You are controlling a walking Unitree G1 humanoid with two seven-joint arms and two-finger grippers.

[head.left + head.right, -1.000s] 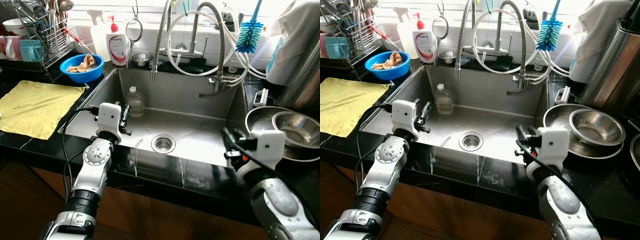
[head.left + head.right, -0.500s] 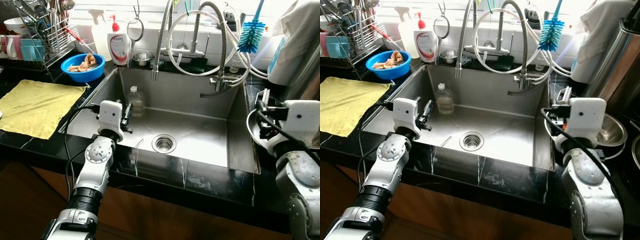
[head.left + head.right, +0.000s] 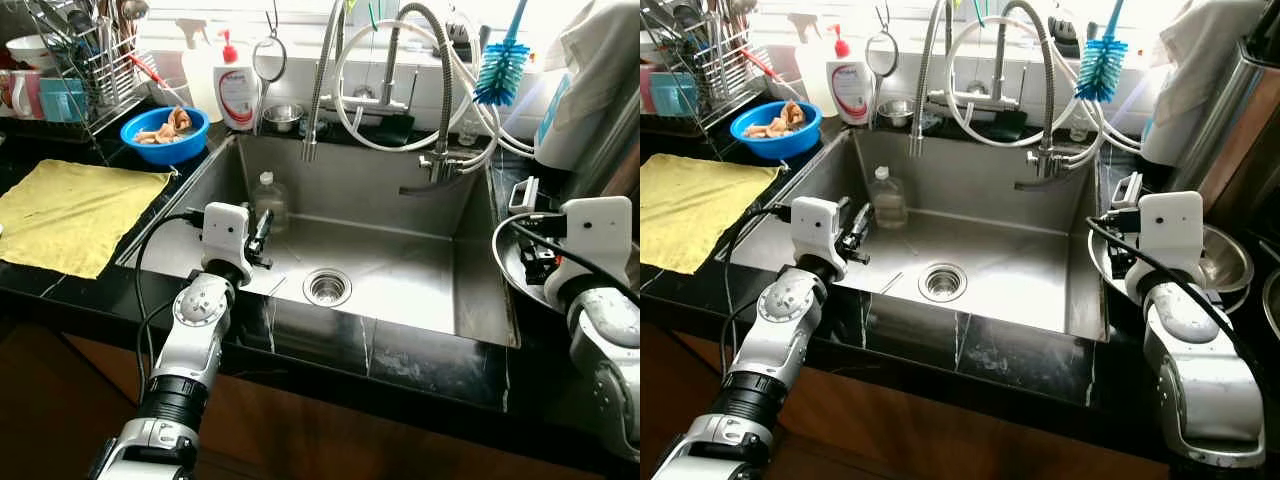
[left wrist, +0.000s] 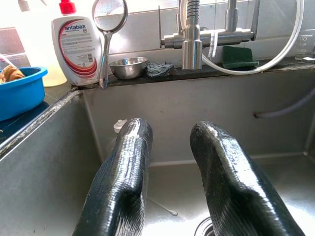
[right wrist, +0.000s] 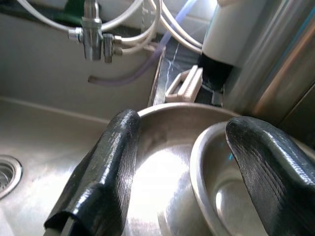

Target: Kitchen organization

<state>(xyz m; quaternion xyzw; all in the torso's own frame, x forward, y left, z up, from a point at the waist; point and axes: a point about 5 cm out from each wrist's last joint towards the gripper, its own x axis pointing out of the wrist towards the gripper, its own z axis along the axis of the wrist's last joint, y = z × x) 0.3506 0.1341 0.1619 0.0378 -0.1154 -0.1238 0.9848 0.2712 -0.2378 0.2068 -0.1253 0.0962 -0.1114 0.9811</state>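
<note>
Beside the sink (image 3: 470, 300), two nested steel bowls (image 5: 197, 162), right claw (image 5: 192, 182) above.

Head pair looks down on the sink (image 3: 400, 260) — wrist cameras sit close, sharing its basin.

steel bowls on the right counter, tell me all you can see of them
Two shiny steel bowls sit nested on the black counter right of the sink: a smaller, deeper one inside a wide, shallow one, set toward its right side. Both are upright and look empty. The right gripper hangs open over them, one finger at the wide bowl's rim, the other over the inner bowl.
</note>
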